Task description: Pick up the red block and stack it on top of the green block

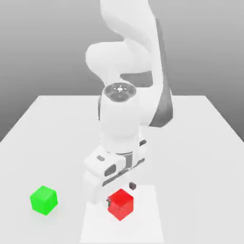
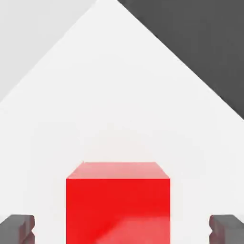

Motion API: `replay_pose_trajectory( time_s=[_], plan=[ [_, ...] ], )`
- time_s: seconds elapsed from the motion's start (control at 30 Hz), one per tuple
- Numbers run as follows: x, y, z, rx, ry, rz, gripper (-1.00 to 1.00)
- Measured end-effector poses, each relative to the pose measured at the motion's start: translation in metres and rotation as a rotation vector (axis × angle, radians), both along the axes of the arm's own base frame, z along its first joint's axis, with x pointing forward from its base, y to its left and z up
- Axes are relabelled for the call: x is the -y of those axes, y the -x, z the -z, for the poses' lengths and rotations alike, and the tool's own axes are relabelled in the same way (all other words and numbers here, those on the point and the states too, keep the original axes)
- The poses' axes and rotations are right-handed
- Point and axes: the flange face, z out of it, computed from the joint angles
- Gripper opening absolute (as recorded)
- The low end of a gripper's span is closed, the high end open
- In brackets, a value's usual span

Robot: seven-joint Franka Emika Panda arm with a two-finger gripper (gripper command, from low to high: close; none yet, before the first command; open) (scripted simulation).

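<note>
The red block point(image 1: 120, 205) rests on the white table point(image 1: 52, 133) near its front edge. My gripper point(image 1: 120, 194) is down over it and open, one dark fingertip point(image 1: 133, 185) behind the block and the other point(image 1: 107, 203) on its side toward the exterior view's left. In the hand view the red block point(image 2: 118, 202) sits centred in my gripper point(image 2: 122, 229), and each fingertip point(image 2: 17, 228) stands clear of it with white table showing in the gap. The green block point(image 1: 44, 199) stands apart on the table, toward the exterior view's left of the red one.
My white arm point(image 1: 125, 119) rises directly behind the red block and hides the middle of the table. In the hand view a table edge point(image 2: 190, 71) runs diagonally beyond the block, with dark floor past it.
</note>
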Motion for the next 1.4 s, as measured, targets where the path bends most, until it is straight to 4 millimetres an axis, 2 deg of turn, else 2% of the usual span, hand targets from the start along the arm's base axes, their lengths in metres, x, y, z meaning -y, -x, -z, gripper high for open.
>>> replay_pose_trajectory(
  time_s=[0.23, 0.43, 0.67, 0.87, 0.9, 1.07, 1.1, 1.3, 1.4],
  plan=[
    [0.0, 0.0, 0.0, -0.002, 0.0, 0.0, -1.0],
    [0.002, 0.0, -0.055, -0.002, 0.0, 0.004, -1.0],
    [0.113, 0.003, -0.079, -0.002, 0.005, 0.178, -1.0],
    [0.208, 0.029, -0.096, -0.002, 0.001, 0.32, -1.0],
    [0.22, 0.034, -0.093, -0.002, -0.001, 0.345, -1.0],
    [0.214, 0.029, -0.045, 0.0, -0.004, 0.32, -1.0],
    [0.214, 0.029, -0.037, -0.001, -0.002, 0.32, 1.0],
    [0.215, 0.03, -0.033, -0.001, -0.001, 0.321, 1.0],
    [0.214, 0.028, -0.054, 0.002, -0.004, 0.318, 1.0]
  ],
)
